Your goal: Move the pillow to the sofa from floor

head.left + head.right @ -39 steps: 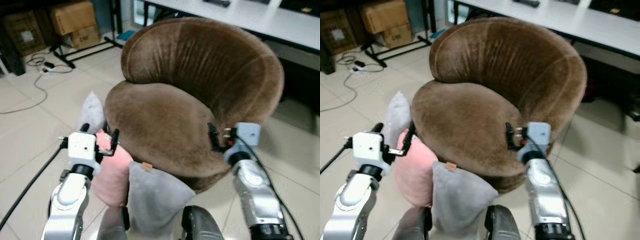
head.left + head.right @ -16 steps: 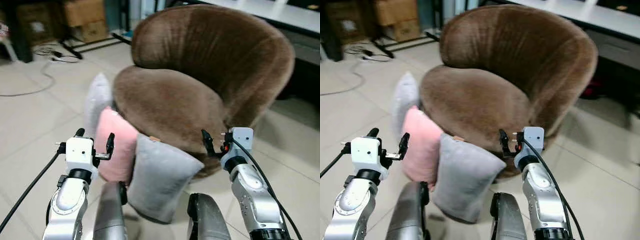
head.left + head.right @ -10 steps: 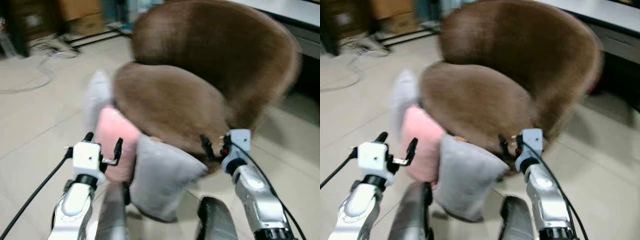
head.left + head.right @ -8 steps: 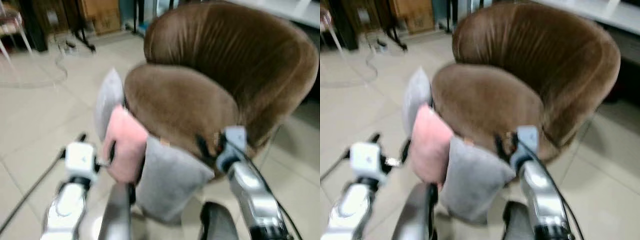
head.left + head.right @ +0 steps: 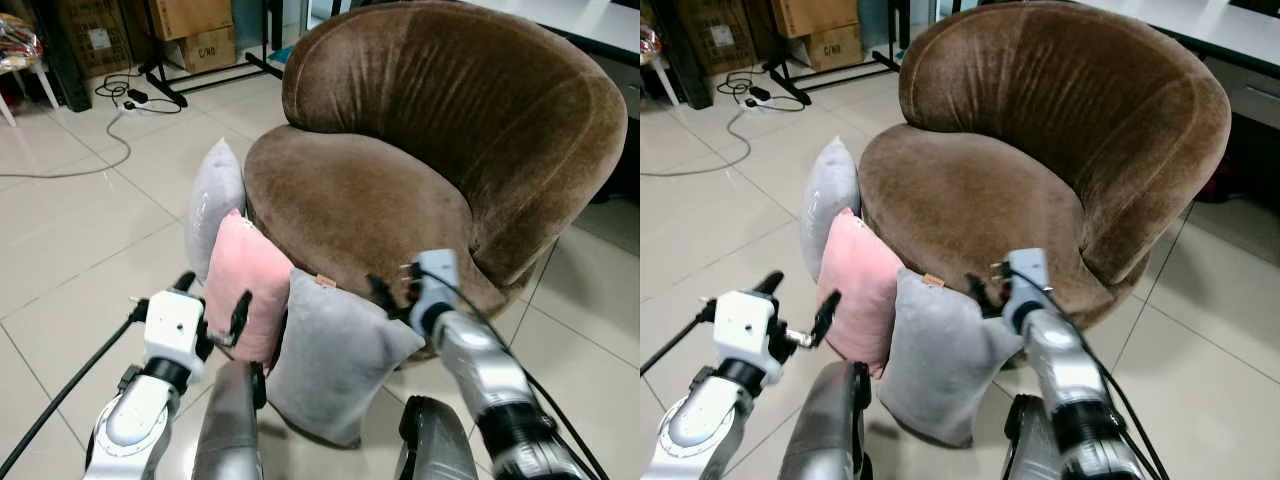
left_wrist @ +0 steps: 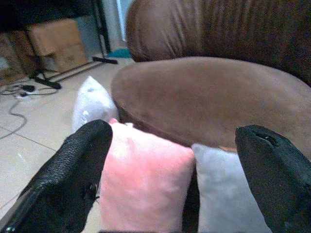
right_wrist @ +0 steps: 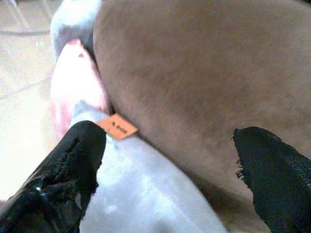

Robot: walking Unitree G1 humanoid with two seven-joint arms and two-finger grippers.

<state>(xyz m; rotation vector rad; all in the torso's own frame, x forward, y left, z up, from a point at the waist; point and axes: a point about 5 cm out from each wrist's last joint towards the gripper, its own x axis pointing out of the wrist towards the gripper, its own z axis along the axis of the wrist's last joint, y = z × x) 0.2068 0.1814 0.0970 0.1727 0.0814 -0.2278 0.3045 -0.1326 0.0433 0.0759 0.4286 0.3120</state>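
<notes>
1. The right gripper (image 5: 392, 293) hangs with its fingers spread wide just above the top corner of the near grey pillow (image 5: 335, 360), beside that pillow's orange tag (image 7: 118, 127); nothing is between the fingers, and they point at the front edge of the sofa (image 5: 440, 150) seat.

2. The left gripper (image 5: 213, 303) also has its fingers spread and empty, held in front of the pink pillow (image 5: 250, 295), close to its outer face but, as far as can be judged, not touching it.

3. Three pillows stand on edge on the tiled floor (image 5: 70, 250), propped in a row against the front left of the sofa's base: the far grey pillow (image 5: 213, 200) at the back, the pink one in the middle, the near grey one closest to the robot. Neighbours press against each other.

4. None is on the seat yet, so the task looks barely begun; the right gripper appears lined up for the near grey pillow.

5. The pillows look light, soft and plump. They will likely squash and sag when pinched, and the smooth cover could slip through narrow fingers.

6. A sensible hold would be a deep bite on the top corner or top seam near the tag, gathering fabric and filling together.

7. Lifting one may let its neighbour topple along the sofa's edge.

8. Behind, a cable (image 5: 75, 165) trails across the floor toward cardboard boxes (image 5: 195, 25).
</notes>
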